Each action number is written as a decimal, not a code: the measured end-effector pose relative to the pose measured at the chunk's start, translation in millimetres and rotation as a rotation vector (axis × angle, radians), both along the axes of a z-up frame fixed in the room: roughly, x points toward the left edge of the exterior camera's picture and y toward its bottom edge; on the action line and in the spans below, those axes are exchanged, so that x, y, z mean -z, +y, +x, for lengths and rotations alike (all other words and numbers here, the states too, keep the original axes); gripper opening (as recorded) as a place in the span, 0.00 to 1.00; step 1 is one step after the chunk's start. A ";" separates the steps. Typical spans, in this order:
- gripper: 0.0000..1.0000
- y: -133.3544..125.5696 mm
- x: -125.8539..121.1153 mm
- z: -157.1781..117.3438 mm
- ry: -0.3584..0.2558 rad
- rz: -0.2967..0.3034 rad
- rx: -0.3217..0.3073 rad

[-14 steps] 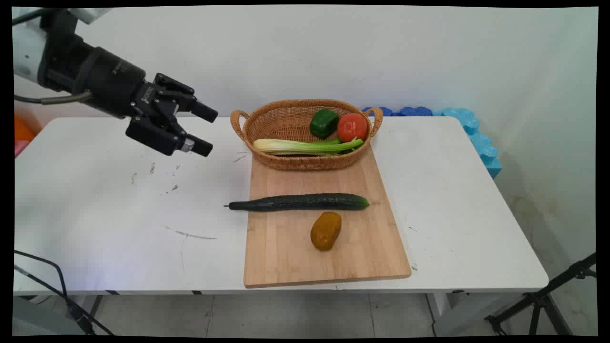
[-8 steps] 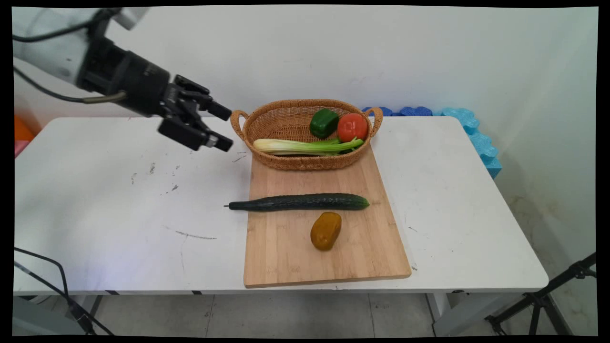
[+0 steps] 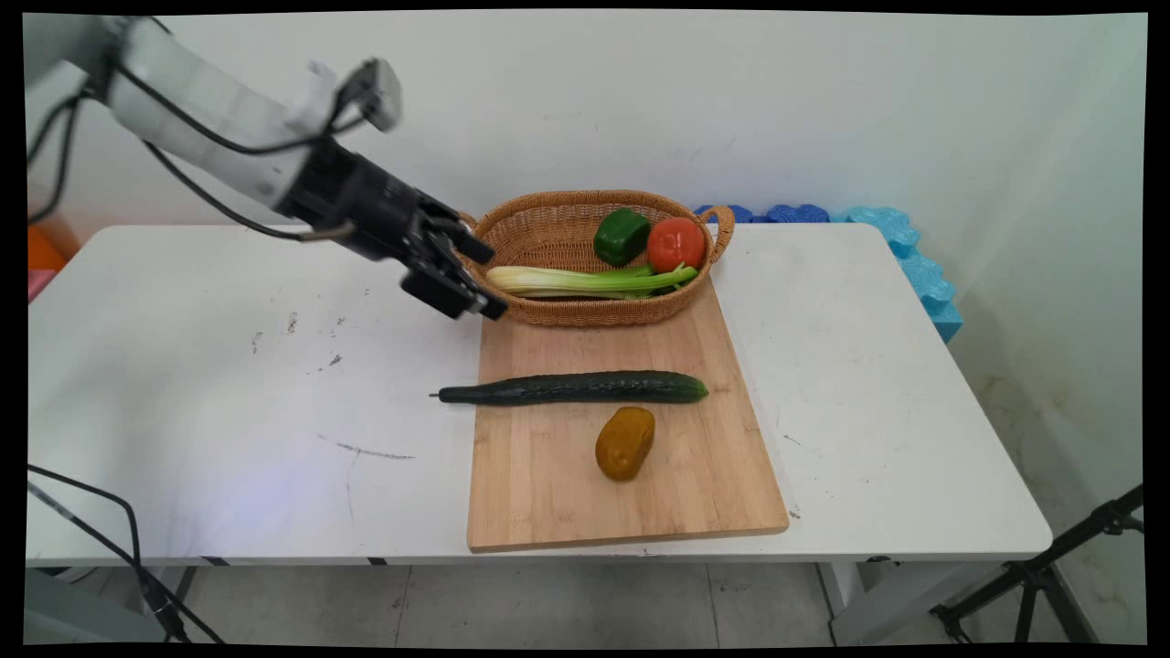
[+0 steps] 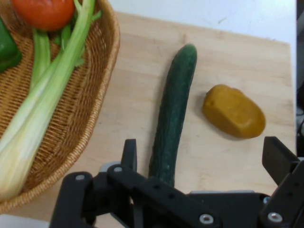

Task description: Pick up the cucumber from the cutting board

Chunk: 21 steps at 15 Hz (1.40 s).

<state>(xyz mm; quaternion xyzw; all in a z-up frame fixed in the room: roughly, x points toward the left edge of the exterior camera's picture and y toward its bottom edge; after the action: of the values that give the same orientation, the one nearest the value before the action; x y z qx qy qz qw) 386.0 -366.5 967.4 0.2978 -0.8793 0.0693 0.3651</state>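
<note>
Above a scuffed white table point(image 3: 228, 384) before a white wall point(image 3: 823, 110), the hand point(image 3: 484, 279) hangs released beside the basket point(image 3: 548, 239).

In the hand view we saw the tomato point(image 4: 43, 10) and pepper point(image 4: 7, 47) cut off by the edges. The gripper's linkage hid the cucumber's point(image 4: 172, 118) near end.

The white arm point(image 3: 210, 100) reached in from the upper left, angled downward, its black gripper point(image 3: 482, 278) empty with fingers point(image 4: 128, 154) spread apart.
</note>
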 end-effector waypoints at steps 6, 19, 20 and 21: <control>1.00 -27.7 47.7 -27.7 -0.053 0.026 0.001; 1.00 -49.3 127.4 -67.8 -0.110 0.084 0.013; 1.00 -49.9 130.5 -69.5 -0.113 0.083 0.014; 1.00 -50.8 134.0 -71.8 -0.116 0.081 0.015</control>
<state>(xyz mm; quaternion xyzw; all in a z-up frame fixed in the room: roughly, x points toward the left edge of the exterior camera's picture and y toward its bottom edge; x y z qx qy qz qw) 314.2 -417.3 833.4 0.3013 -0.9032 0.0482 0.3019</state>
